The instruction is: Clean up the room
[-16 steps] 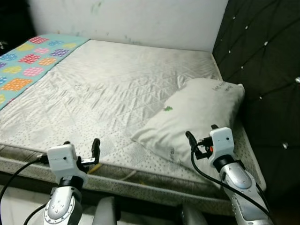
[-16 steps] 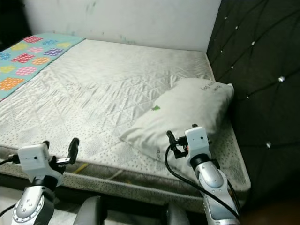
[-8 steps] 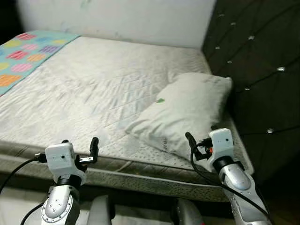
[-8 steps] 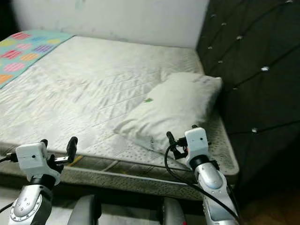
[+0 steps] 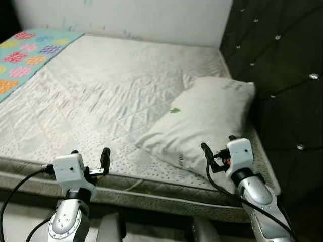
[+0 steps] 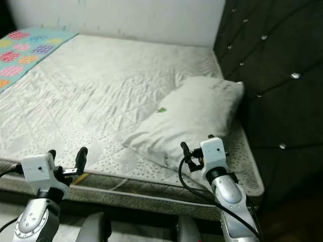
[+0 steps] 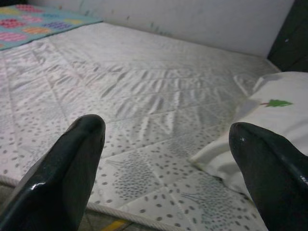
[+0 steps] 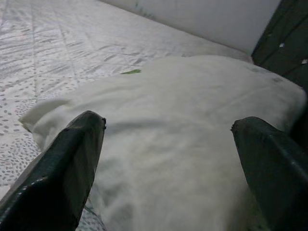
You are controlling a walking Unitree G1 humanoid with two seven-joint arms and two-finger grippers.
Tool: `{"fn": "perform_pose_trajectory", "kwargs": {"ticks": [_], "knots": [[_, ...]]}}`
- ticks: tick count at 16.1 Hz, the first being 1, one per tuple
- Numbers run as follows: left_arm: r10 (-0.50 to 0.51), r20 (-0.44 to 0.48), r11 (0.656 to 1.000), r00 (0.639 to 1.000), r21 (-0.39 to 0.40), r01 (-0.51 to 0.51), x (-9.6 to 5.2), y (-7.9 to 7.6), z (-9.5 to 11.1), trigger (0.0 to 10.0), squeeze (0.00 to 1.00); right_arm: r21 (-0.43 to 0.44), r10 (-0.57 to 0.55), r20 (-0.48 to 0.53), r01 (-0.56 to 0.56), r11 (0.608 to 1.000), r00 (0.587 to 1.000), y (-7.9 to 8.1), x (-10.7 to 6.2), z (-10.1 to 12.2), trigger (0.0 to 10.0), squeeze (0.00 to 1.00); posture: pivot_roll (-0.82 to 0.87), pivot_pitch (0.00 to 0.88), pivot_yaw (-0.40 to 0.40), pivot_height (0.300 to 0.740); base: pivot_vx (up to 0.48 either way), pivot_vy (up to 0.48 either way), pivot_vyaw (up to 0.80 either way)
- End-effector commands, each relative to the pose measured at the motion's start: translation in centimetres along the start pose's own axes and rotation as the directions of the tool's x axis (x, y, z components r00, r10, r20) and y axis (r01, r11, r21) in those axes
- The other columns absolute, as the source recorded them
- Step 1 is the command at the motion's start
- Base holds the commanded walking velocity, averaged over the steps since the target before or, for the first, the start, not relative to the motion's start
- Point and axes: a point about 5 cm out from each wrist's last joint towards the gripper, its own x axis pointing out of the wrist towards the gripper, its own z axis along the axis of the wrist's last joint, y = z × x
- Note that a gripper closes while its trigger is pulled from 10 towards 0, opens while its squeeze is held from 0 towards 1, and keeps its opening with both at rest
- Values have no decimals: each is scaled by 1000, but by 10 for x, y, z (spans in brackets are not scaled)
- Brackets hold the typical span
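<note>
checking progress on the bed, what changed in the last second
Nothing was taken hold of or let go, and nothing on the bed moved; the picture shifted as the camera moved. The pillow lies as before. Both pincers, left and right, stay open before the bed.

Left arm: I held it raised low in front, silver forearm upright, wrist block level. Left gripper (image 5: 90,160): its black fingers (image 7: 62,178) stood spread wide, nothing between them, pointing forward.

Right arm: I held it raised at the same height, forearm angled inward, black cable looping from the wrist. Right gripper (image 5: 218,146): its fingers (image 8: 62,173) likewise stood spread wide, nothing gripped, pointing forward.
</note>
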Motion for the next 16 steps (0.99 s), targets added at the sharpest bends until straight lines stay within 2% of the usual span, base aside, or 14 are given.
{"fn": "perform_pose_trajectory", "kwargs": {"ticks": [1, 6, 10, 14, 16], "knots": [[-3, -4, 1000, 1000, 7, 3, -1, 0, 1, 10000, 0, -6, 2, 0, -2, 1000, 1000, -1, 0, 0, 10000, 0, 8, 0, -54, 603, 0, 0, 0], [-3, -11, 1000, 1000, 6, 3, -3, -1, 0, 10000, 0, 0, 13, -7, -13, 1000, 1000, -1, -1, -1, 10000, 0, 10, 0, -59, 598, 0, 0, 0], [-3, -14, 1000, 1000, 4, 3, -4, -1, -1, 10000, 0, -1, 31, -8, -31, 1000, 999, 2, -2, -2, 10000, 0, 12, 0, -60, 553, 0, 0, 0], [-19, -2, 1000, 1000, -3, 19, -2, -3, 2, 10000, 0, -11, 42, -6, -42, 999, 999, 4, 4, 1, 10000, 0, 15, 4, -64, 553, 0, 0, 0], [-26, 8, 1000, 1000, -8, 26, 0, -4, 4, 10000, 0, -19, 51, 2, -51, 999, 999, 10, 11, 3, 10000, 0, 23, 10, -65, 553, 274, 0, 0]]}}
